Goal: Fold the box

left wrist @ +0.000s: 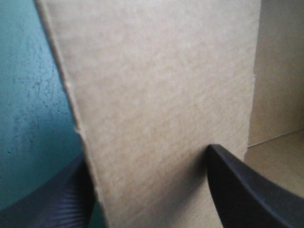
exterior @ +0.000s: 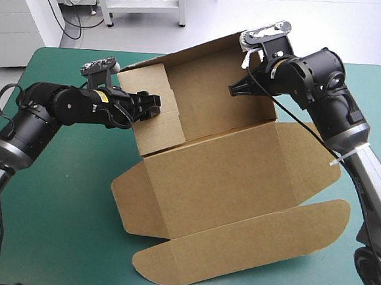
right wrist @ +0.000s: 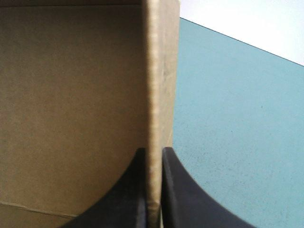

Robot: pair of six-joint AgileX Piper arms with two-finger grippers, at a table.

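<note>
In the high view the brown box (exterior: 228, 165) lies in the middle of the tabletop (exterior: 51, 237) with the teal-green cover. Its far walls are raised and the lid (exterior: 236, 238) is flat toward the near edge. The left jaws are at the left wall (exterior: 145, 83), and the right jaws are at the far right side of the box. In the left wrist view the left jaws stand wide apart around the left wall (left wrist: 161, 95), one black finger (left wrist: 52, 204) outside it and one inside. In the right wrist view the right jaws are almost closed, and the fingers (right wrist: 123, 194) pinch the edge of the right wall (right wrist: 154, 95) between them.
</note>
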